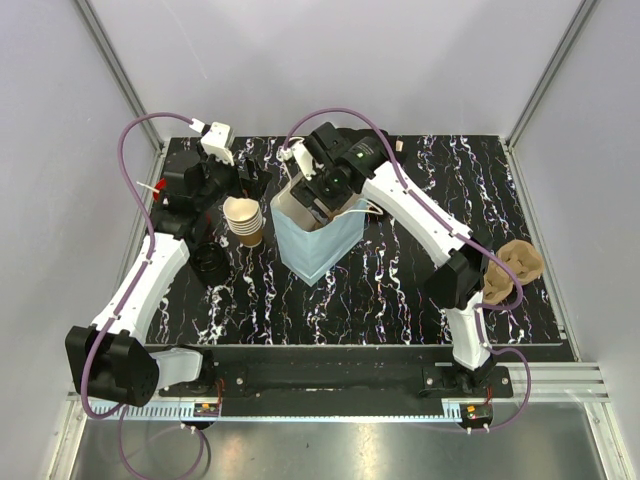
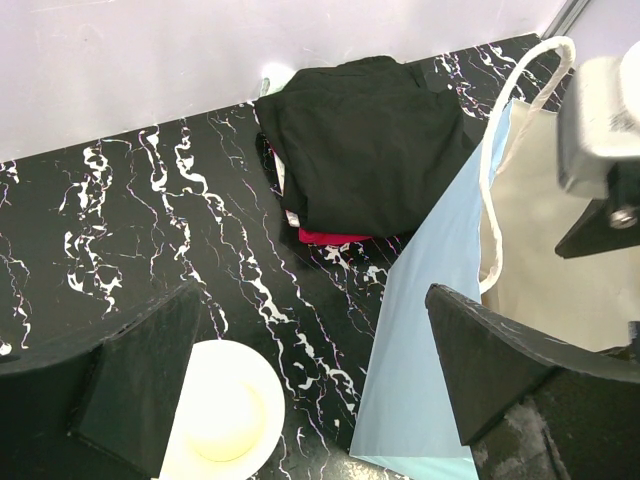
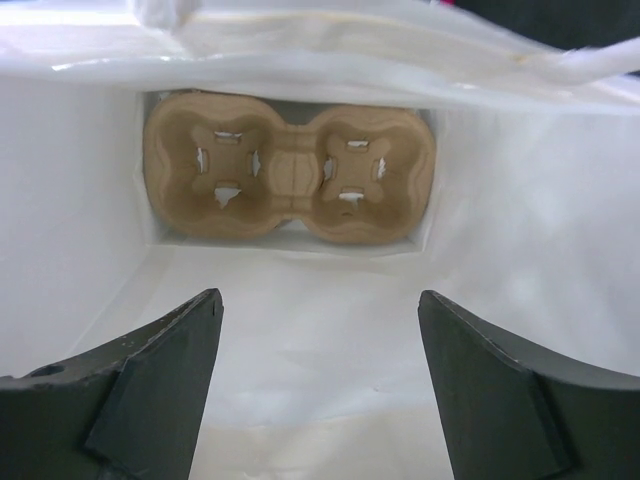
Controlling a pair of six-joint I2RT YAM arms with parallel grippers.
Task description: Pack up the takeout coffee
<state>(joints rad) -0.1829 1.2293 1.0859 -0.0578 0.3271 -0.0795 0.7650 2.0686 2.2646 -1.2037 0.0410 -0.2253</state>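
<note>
Bag interior as seen from the right wrist: a two-well pulp cup carrier (image 3: 288,172) lies flat on the floor of the light blue paper bag (image 1: 318,250), wells up, set against the far wall in the upper middle of that view. Right gripper (image 3: 318,300) is held above it inside the bag mouth, jaws spread wide, nothing between them. Left gripper (image 2: 312,300) is parted fully and empty, hung over the nested cup stack (image 1: 245,222) at left centre of the top view, just beside the bag. Takeout coffee: no lidded cup is made out with certainty. A black round shape (image 1: 212,266) beside the left forearm may be its lid, but it is too dark to tell. None is seen in the bag. Step judged: carrier seated, right arm to be cleared. A straight vertical lift is advised, jaws kept off the white side walls and the cord handle (image 2: 484,190), so the bag is not dragged or tipped. Carrier should be left level, so that a cup can be lowered upright into a well.
</note>
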